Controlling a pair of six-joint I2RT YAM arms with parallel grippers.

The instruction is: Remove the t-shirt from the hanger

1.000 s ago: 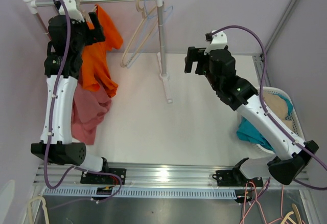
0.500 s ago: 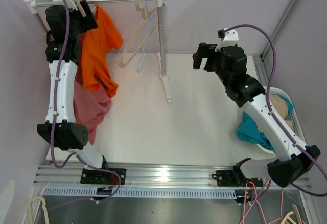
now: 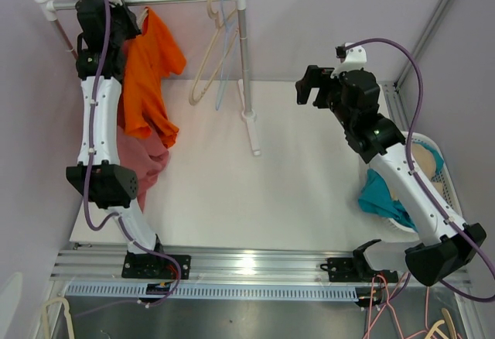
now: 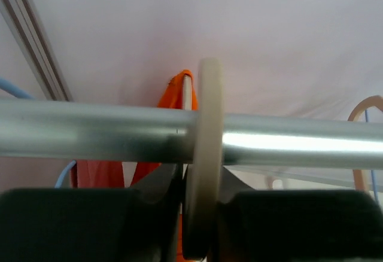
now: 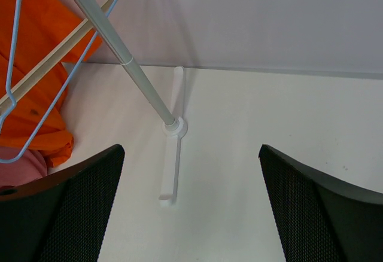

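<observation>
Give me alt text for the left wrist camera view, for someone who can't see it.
A cream hanger hook loops over a shiny metal rail, gripped between the left tool's two dark fingers at the bottom of the frame. An orange t-shirt hangs behind the rail against a pale wall, and a second hanger shows at the right edge.

The hanger hook (image 4: 206, 124) fills the gap in the left end effector (image 4: 200, 214), with the rail (image 4: 299, 145) crossing close behind. Bare worktop (image 5: 251, 124) lies open below the right end effector (image 5: 191, 208); the rack's slanting post (image 5: 122, 52) stands to its left.
</observation>
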